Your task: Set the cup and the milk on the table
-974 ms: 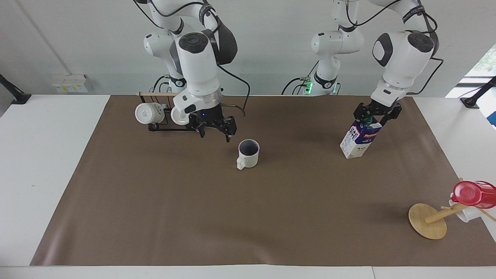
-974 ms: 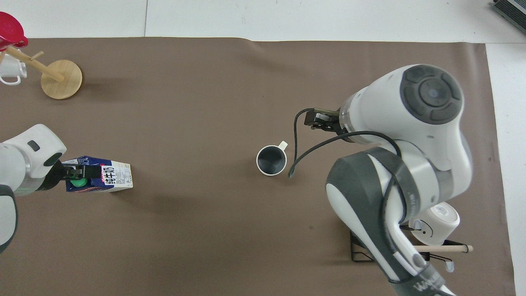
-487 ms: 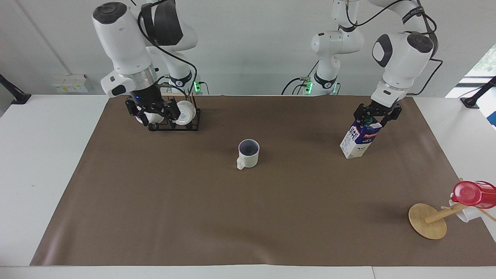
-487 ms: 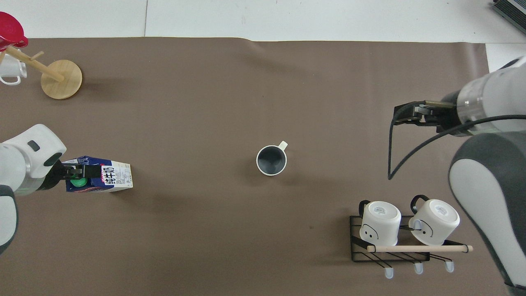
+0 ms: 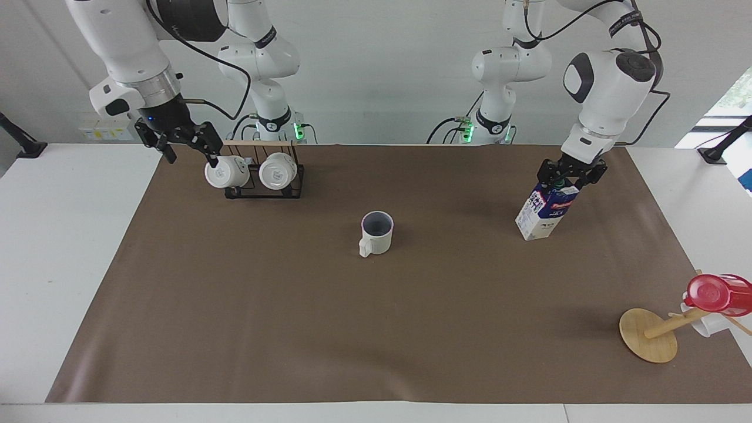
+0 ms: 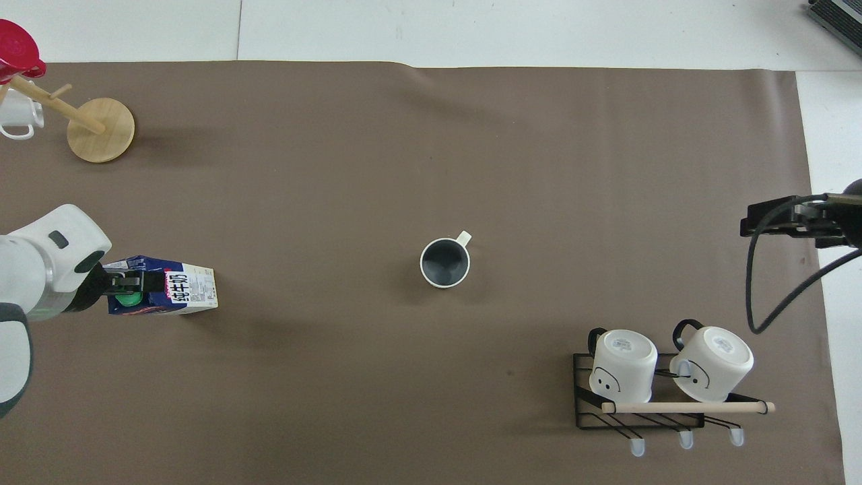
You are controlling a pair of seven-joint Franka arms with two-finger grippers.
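While the cream-white ribbed mug [image 5: 376, 232] [image 6: 444, 262] stands upright and alone near the middle of the brown mat [image 5: 329, 329] [image 6: 377, 148] on the white table [image 5: 53, 235] [image 6: 512, 30], its loop handle turned away from the robots, the milk carton [image 5: 546, 210] [image 6: 165, 294] sits on the mat toward the left arm's end of the table. The carton leans slightly, its base on the mat, and the left pincer [image 5: 568, 176] [image 6: 124, 281] is set around its top end from above.

The right pincer [image 5: 183, 143] [image 6: 784, 221] hangs in the air over the mat's edge at the right arm's end of the table, high up and off to the side of the black wire mug rack [image 5: 264, 191] [image 6: 640, 404]. Its fingers are spread apart and grasp nothing. On that rack, two glossy white mugs [image 5: 226, 172] [image 6: 623, 365] lie tipped on their sides beneath a wooden rail, side by side.

The mug stands well apart from both the carton and the rack, farther from the robots than either. At the corner of the mat farthest from the robots on the left arm's end, a wooden mug tree [image 5: 649, 335] [image 6: 101, 129] with a round base stands upright, carrying a red translucent cup [image 5: 717, 294] [image 6: 17, 50] and a small white cup [image 5: 705, 326] [image 6: 17, 118].
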